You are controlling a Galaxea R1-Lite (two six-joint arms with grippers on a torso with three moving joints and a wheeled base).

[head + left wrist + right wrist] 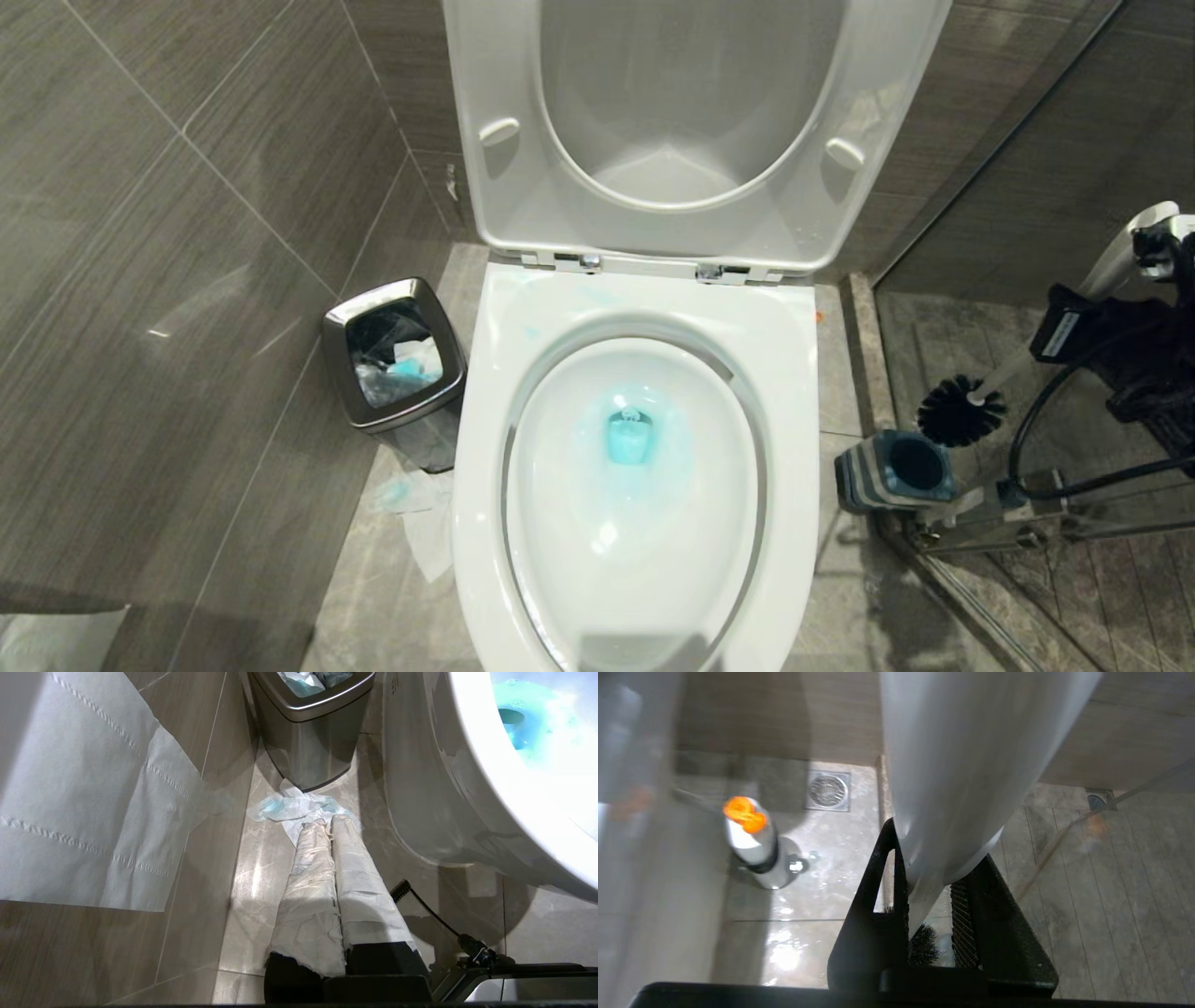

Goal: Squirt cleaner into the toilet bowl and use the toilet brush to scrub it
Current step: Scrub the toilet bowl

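Observation:
The white toilet bowl (495, 392) stands open in the middle of the head view, seat and lid raised. Turquoise cleaner (630, 434) tints the water at its bottom and shows in the left wrist view as cleaner (528, 723). To the right of the bowl, my right gripper (1074, 327) is shut on the toilet brush's white handle (952, 788). The black bristle head (962, 411) hangs just above its holder. My left gripper (331, 822), its fingers wrapped in white paper, is shut and empty, well above the floor in front and to the left of the bowl.
A striped blue-grey brush holder (896, 471) sits on the floor beside a glass partition at the right. A steel waste bin (392, 364) stands left of the bowl, with crumpled tissue (299, 807) on the floor. A silver, orange-topped cylinder (752, 840) and a floor drain (828, 790) lie behind.

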